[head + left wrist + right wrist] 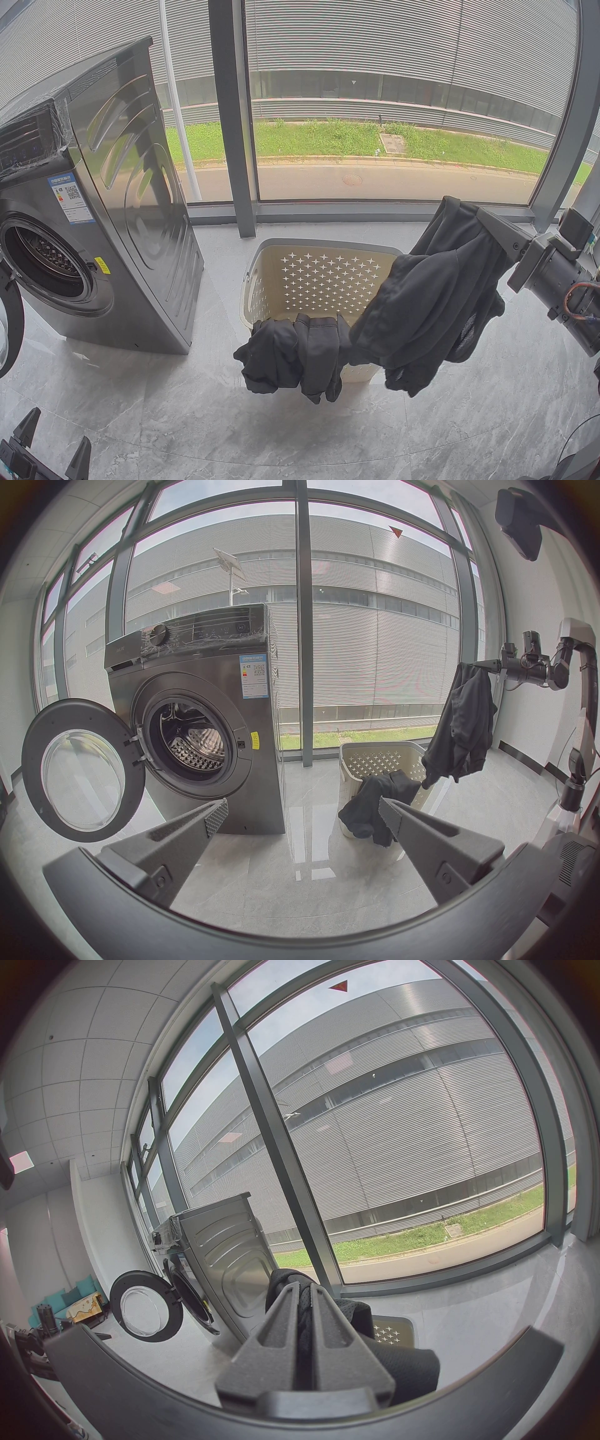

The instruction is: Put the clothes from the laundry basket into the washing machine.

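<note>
Washing machine (119, 206) stands door open, left of the laundry basket (312, 275) on the floor. A dark garment (431, 300) hangs over the basket's right side, clamped in the closed right hand (484, 219). Another garment (294, 359) drapes over the near rim. The left hand (301, 808) gapes wide, empty.

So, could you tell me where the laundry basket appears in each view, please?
Head view: laundry basket at centre, dark clothes draped over its near rim.
Left wrist view: laundry basket between washing machine and held garment.
Right wrist view: laundry basket corner beside the held garment.
Shared landmark: the washing machine.
</note>
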